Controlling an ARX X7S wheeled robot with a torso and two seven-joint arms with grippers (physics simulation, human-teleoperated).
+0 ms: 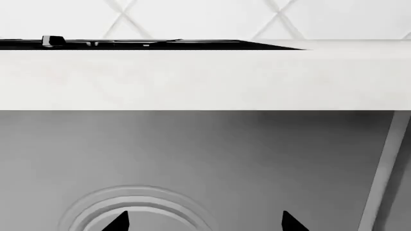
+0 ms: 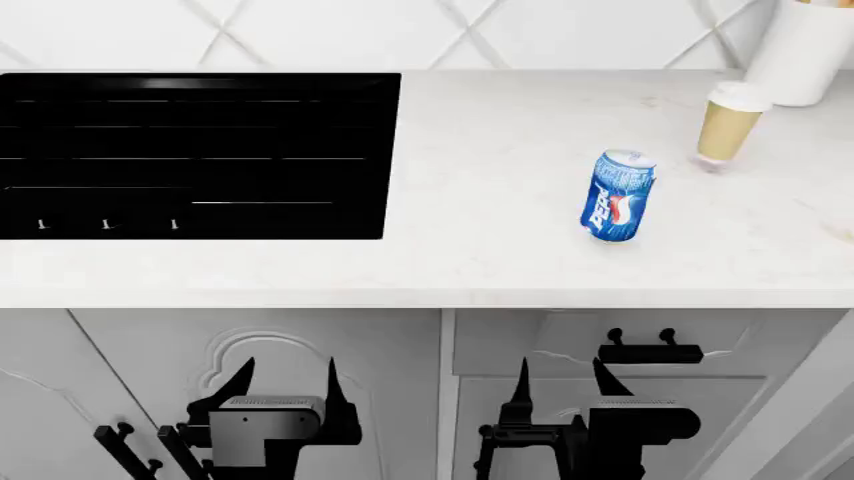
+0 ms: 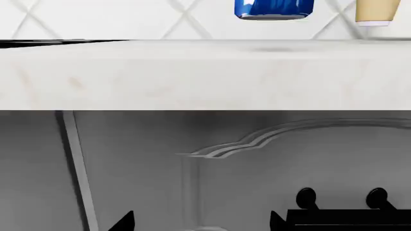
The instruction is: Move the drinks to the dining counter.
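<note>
Behind the soda can (image 2: 618,197), coffee cup (image 2: 730,122) adjoins holder (image 2: 805,50).

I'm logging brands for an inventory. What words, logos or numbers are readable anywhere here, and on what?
Soda can: a round red, white and blue logo, with white lettering beside it too small and blurred to read.
Coffee cup: plain tan with a white lid, no text seen.
Cooktop: small marks near its front edge, too small to read.
White holder: no text seen.
Nothing is quotable as words.
</note>
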